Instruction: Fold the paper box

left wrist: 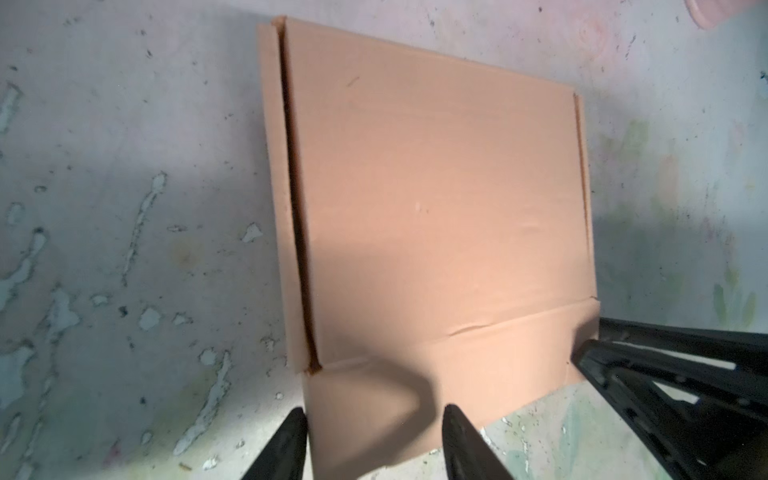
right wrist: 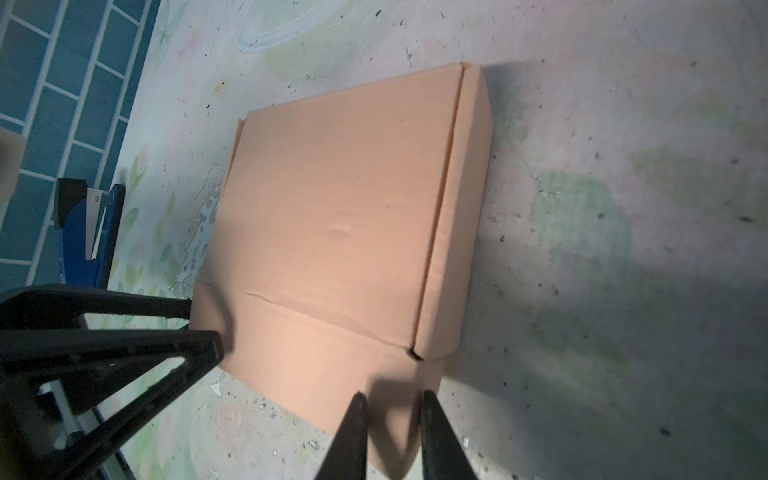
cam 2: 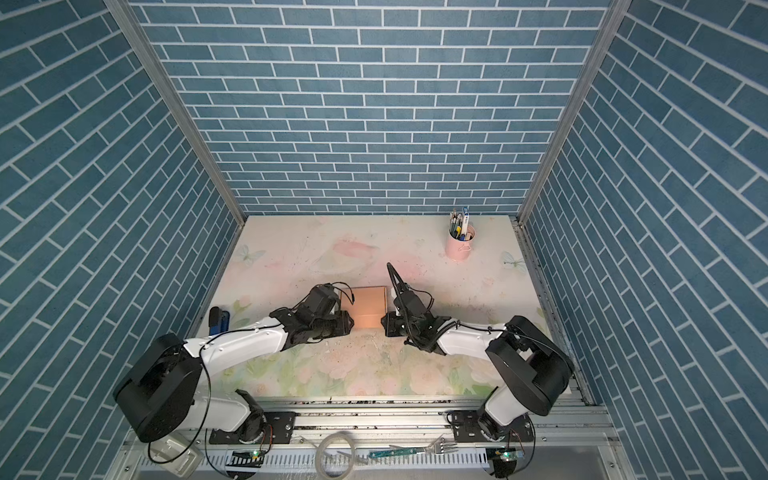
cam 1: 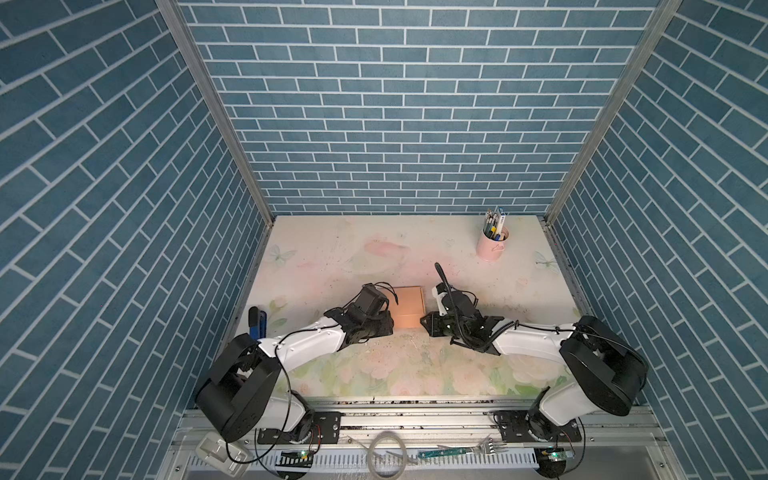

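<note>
The peach-orange paper box (cam 1: 408, 305) (cam 2: 368, 305) lies flat and folded shut near the middle of the table, its front flap (left wrist: 374, 399) sloping down to the table on the near side. My left gripper (cam 1: 390, 326) (left wrist: 376, 419) sits at the flap's near left end, open, one fingertip (left wrist: 296, 432) beside the flap's edge and the other above it. My right gripper (cam 1: 423, 322) (right wrist: 392, 403) is at the near right corner, its fingers a narrow gap apart over the flap's corner (right wrist: 395, 449). Neither gripper visibly clamps the cardboard. The lid (right wrist: 340, 216) has small dents.
A pink cup of pens (cam 1: 492, 243) (cam 2: 460, 245) stands at the back right. A blue stapler (cam 1: 257, 322) (right wrist: 87, 232) lies by the left wall. A fork (cam 1: 490, 446) and a tubing loop (cam 1: 386, 455) rest on the front rail. Brick-patterned walls enclose three sides.
</note>
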